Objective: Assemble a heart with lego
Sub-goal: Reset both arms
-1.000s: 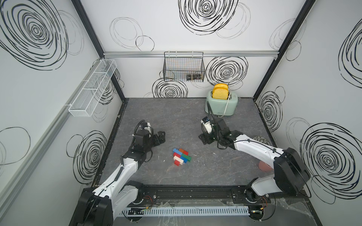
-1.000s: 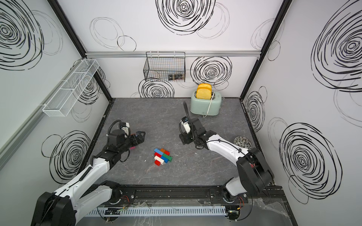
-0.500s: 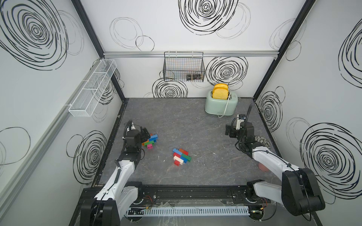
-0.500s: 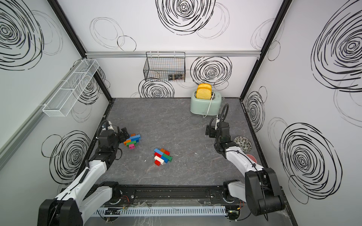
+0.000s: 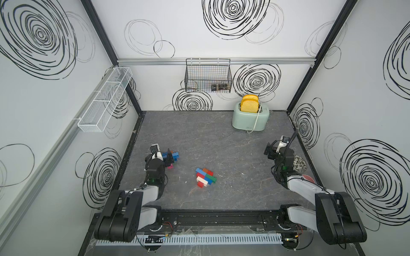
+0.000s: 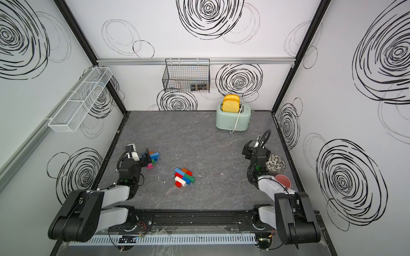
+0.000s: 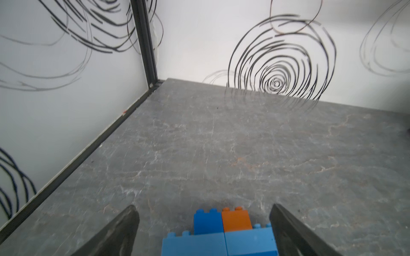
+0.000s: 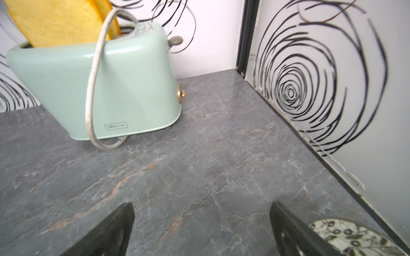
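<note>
A flat cluster of joined lego bricks (image 5: 205, 177) (image 6: 184, 177) in blue, orange, red, green and white lies mid-table. A second cluster (image 5: 174, 155) (image 6: 153, 155) of blue, orange and pink bricks lies near the left wall. My left gripper (image 5: 170, 158) (image 6: 147, 160) (image 7: 203, 206) is open, with this cluster's blue and orange bricks (image 7: 221, 230) between its fingers. One finger is close beside them and the other stands well apart. By the right wall my right gripper (image 5: 268, 151) (image 6: 246, 152) (image 8: 202, 205) is open over bare table.
A mint toaster (image 5: 250, 120) (image 6: 233, 120) (image 8: 66, 88) with bread stands at the back right. A patterned plate (image 5: 300, 164) (image 6: 276, 163) (image 8: 346, 235) and a red cup (image 6: 283, 180) sit along the right wall. A black wire basket (image 5: 208, 76) hangs on the back wall, a white mesh shelf (image 5: 104, 102) on the left wall.
Both arms have drawn back from the middle toward their own sides. The left arm's retreat uncovered the cluster near the left wall. The right gripper has opened slightly wider.
</note>
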Tool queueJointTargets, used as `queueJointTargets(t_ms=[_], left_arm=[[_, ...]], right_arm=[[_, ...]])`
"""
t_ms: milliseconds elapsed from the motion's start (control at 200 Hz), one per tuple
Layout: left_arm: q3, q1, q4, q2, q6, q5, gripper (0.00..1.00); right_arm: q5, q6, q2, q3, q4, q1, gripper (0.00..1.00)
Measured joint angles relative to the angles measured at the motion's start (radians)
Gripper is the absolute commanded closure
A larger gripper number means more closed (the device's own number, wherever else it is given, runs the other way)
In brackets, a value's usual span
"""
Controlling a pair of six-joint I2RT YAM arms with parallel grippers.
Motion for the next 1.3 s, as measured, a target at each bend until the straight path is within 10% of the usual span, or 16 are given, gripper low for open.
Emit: queueJointTargets(t_ms=[385,1296], left_arm=[[0.017,-0.053,0.243,0.167,0.063,-0.001,0.04],[0.025,-0.058,0.274,0.171,0.082,-0.023,0.04]], right_arm=[[-0.107,-0.100,0.254,-0.072,0.377,-0.023,0.02],[-0.217,-0.097,0.285,-0.053,0.380,-0.078,0.02]])
